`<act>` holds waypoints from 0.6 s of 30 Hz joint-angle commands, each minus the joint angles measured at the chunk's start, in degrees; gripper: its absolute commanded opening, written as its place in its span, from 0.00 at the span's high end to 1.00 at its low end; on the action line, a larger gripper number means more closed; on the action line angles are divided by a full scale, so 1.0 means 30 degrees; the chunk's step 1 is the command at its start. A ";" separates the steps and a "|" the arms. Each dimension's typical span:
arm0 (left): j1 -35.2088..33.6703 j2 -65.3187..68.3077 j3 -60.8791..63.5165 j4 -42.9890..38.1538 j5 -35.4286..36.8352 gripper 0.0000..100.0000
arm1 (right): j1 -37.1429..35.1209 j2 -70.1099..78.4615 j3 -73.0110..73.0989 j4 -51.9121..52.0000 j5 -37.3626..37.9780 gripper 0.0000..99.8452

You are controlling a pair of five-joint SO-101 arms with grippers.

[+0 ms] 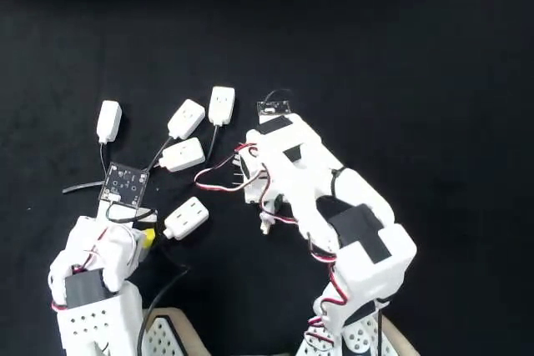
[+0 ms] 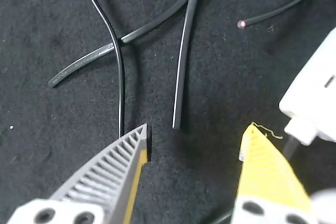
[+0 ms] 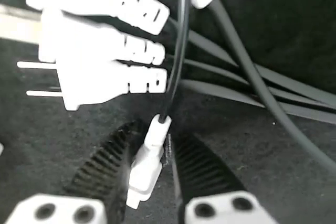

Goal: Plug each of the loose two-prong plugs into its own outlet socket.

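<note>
Right hand (image 3: 156, 142) tight around white plug (image 3: 144, 169); left hand (image 2: 197, 136) agape above black cords (image 2: 184, 61).

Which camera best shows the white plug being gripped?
The right wrist view: the white plug sits clamped between the jaws. In the high view it shows only small; the left wrist view faces black cords.

No word, number or sign can be read in any view. A black cable (image 2: 84, 62) lying on the dark table near the left arm carries a faint line of pale print along its sheath. The print is too small and dim to make out.
</note>
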 commanded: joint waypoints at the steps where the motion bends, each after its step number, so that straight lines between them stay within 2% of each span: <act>1: -0.0044 -0.0117 -0.0044 -0.0352 -0.0234 0.72 | 0.0557 -0.0015 -0.1451 0.0674 0.1612 0.99; 4: -0.0044 -0.0117 -0.0044 -0.0352 -0.0234 0.72 | 0.0527 -0.0015 -0.3326 0.2374 0.4718 0.99; 10: -0.0044 -0.0117 0.0044 -0.0352 -0.0234 0.72 | 0.0527 0.0103 -0.5260 0.2813 1.5062 0.99; 13: -0.0044 -0.0117 0.0044 -0.0381 -0.0264 0.72 | 0.0527 0.0220 -0.5084 0.2432 1.9282 0.99; 18: -0.0044 -0.0117 0.0044 -0.0352 -0.0996 0.72 | 0.0557 0.1099 -0.3941 0.2549 2.1832 0.99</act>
